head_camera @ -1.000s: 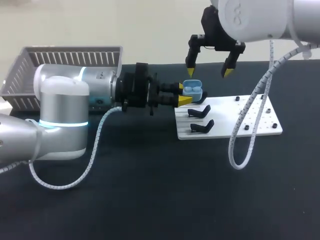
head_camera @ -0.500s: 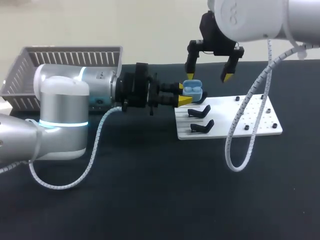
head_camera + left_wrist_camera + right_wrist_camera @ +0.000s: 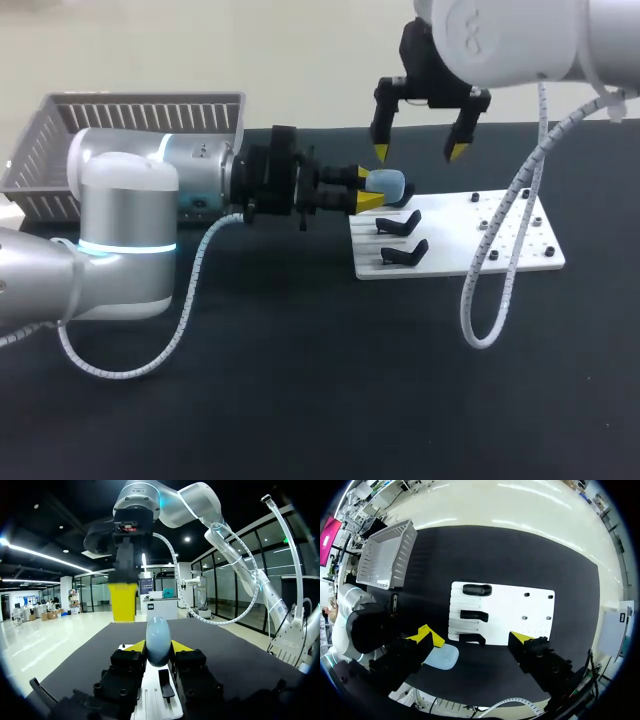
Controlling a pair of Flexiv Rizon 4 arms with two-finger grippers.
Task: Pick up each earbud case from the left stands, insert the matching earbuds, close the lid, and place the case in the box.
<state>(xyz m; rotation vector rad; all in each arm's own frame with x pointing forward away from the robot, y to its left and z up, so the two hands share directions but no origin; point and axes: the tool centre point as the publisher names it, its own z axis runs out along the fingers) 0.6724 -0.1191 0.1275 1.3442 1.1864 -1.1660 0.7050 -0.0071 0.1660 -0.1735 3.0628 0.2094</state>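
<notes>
With the left claw (image 3: pixel 368 188) clenched on the closed earbud case (image 3: pixel 387 183) and the right claw (image 3: pixel 418 151) released above it, carry it level to the grey basket (image 3: pixel 60 130).

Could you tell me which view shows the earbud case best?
The left wrist view: the earbud case is close, clamped in the left hand. The head view shows it small, the right wrist view from above.

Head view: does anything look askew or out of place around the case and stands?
Nothing stands out. The blue case sits closed and straight in the left gripper; the right gripper hangs open above it, apart. The black stands lie in a row on the white board.
</notes>
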